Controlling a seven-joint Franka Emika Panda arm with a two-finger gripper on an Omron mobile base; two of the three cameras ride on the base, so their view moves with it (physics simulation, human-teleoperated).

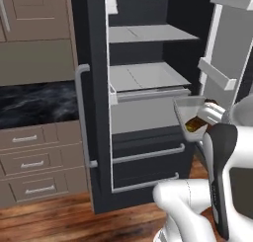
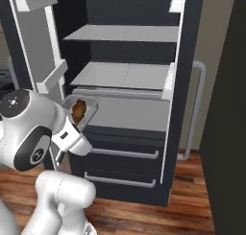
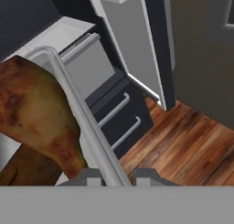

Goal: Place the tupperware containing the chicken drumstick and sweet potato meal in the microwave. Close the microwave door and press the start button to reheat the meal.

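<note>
A: What've we got btwn the fingertips [image 3: 93, 177]?
B: Tupperware [image 3: 73, 99] rim, pinched. Chicken drumstick [image 3: 34, 118] inside, left of the fingers.
A: Beyond 'em?
B: We see dark drawers [image 3: 121, 120] w/ bar handles, wood floor [image 3: 183, 145] to the right.

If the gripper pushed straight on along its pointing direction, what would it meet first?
Apart from the tupperware whose rim the gripper pinches, probably the dark lower fridge drawers, or the wooden floor beside them; depth is unclear.

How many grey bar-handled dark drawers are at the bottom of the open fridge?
2, stacked: the upper dark fridge drawer with a grey bar handle sits under the pale grey compartment, the lower drawer just above the wood floor. None seem hidden.
</note>
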